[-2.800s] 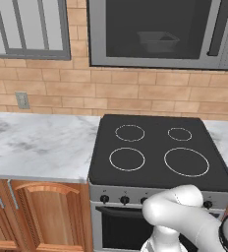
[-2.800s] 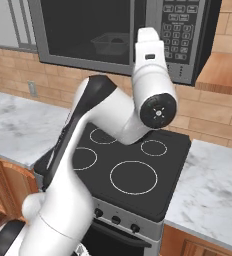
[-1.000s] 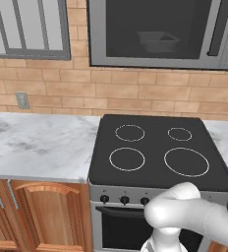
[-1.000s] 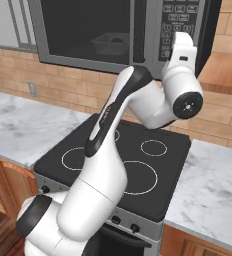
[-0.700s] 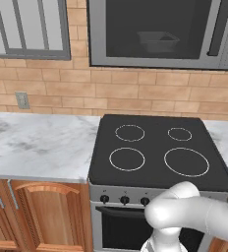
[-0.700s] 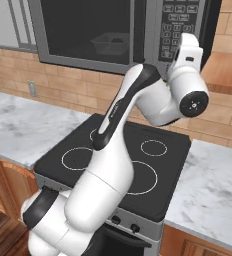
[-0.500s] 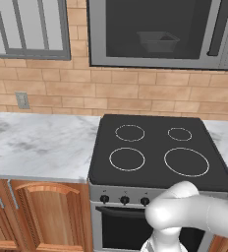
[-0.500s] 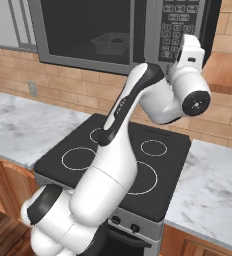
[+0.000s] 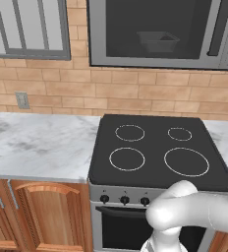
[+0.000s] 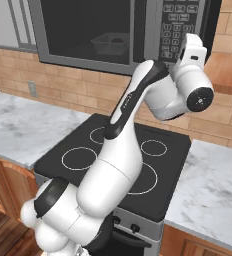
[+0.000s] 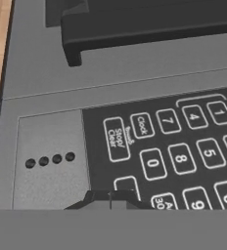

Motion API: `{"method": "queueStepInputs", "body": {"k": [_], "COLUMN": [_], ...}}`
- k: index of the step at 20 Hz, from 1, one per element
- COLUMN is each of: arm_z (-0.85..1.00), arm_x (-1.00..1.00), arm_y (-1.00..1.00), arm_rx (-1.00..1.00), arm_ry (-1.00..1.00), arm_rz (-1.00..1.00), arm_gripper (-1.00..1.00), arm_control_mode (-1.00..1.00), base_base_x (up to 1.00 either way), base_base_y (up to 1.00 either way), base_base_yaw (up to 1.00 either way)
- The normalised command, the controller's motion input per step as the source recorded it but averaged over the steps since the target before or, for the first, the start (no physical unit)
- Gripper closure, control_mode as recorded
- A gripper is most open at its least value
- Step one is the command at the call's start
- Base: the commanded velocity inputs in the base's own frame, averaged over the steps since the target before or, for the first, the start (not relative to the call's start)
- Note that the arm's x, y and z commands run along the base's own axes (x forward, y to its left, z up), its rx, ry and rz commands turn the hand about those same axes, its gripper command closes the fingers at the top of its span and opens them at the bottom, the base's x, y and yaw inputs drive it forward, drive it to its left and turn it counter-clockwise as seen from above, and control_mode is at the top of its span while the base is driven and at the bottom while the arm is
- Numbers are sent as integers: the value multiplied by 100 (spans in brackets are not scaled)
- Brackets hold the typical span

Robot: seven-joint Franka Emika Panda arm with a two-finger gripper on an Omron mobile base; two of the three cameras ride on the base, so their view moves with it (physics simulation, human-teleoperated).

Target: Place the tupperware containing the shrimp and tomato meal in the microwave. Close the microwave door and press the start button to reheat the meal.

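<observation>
Brick wall holds the microwave [image 10: 123,35], door [image 9: 155,32] shut, handle [image 9: 218,27] upright; closed gripper [image 11: 110,199] touches its keypad [image 11: 179,151].

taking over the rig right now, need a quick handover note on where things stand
Gripper: shut, holding nothing, fingers up against the microwave button panel, just below the Stop/Clear key.
Tupperware: inside the microwave, seen through the door glass.
Microwave door: closed.
Done: container loaded, door shut.
Left: press the start button. I cannot tell from the frames whether it has been pressed.
</observation>
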Motion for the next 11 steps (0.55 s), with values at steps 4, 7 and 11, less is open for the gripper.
{"method": "queueStepInputs", "body": {"k": [4,7,11], "arm_z": [0,0,0], "arm_x": [34,40,54], "arm_y": [-26,-9,0], "arm_rx": [1,0,0], "arm_ry": [2,8,17], "arm_rz": [0,0,-4], "arm_gripper": [100,100,100], "arm_control_mode": [-100,-100,-100], "base_base_x": [0,0,0], "base_base_y": [0,0,0], "base_base_yaw": [0,0,0]}}
